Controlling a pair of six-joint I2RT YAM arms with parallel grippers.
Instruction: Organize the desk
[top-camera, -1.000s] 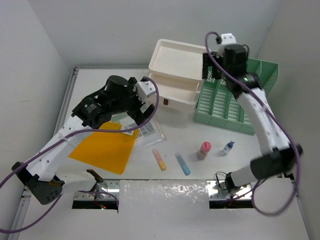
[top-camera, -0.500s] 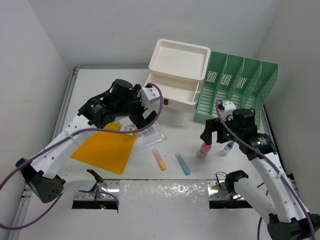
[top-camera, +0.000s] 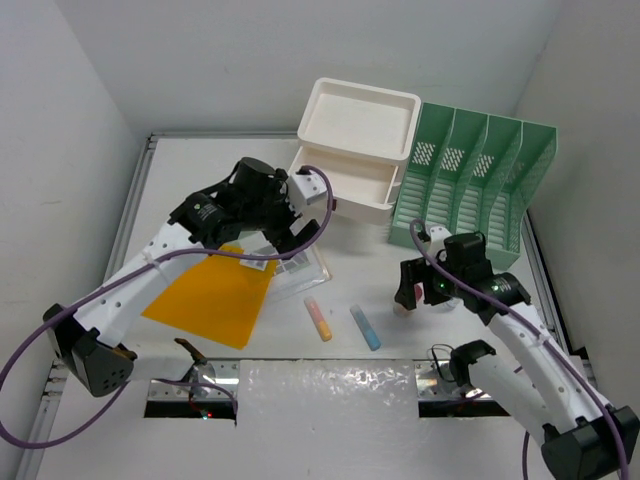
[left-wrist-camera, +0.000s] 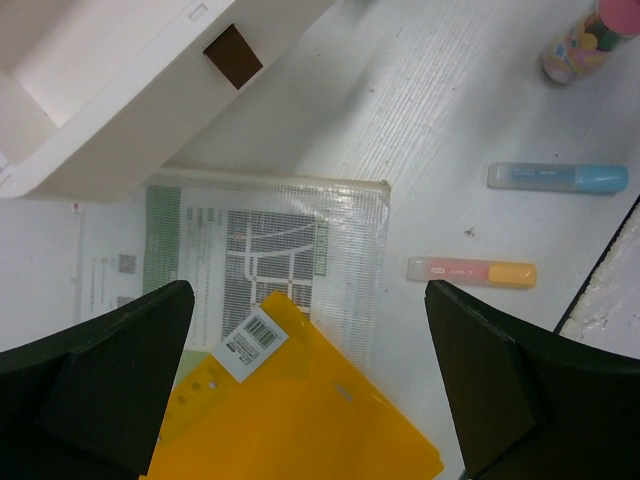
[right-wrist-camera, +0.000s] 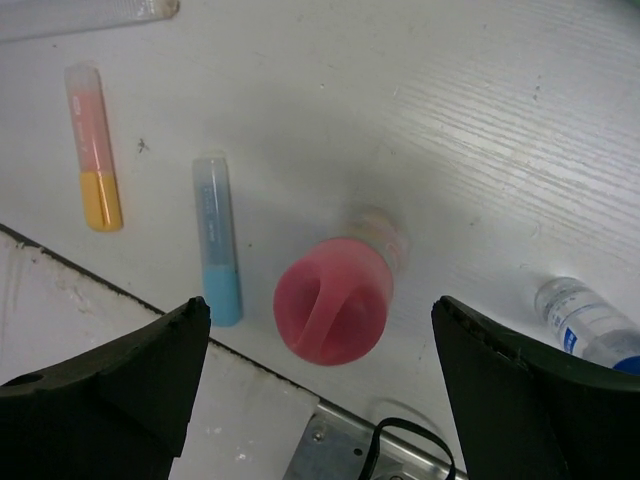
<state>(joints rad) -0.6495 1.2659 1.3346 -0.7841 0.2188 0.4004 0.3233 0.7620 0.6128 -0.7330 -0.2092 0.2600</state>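
A lab test bench: bare white walls (top-camera: 200, 60) enclose the railed desk (top-camera: 190, 170), file rack (top-camera: 470, 195) at far right.

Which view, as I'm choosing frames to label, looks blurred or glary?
Right wrist: the pink-capped bottle looks soft and smeared. Left wrist: crisp, the barcode label clear. Top external: even light, glare only on the crinkled strip at the near edge.

Top camera overlooks the desk (top-camera: 200, 170) — wrist cameras (close, downward) share the blue marker (left-wrist-camera: 558, 178)
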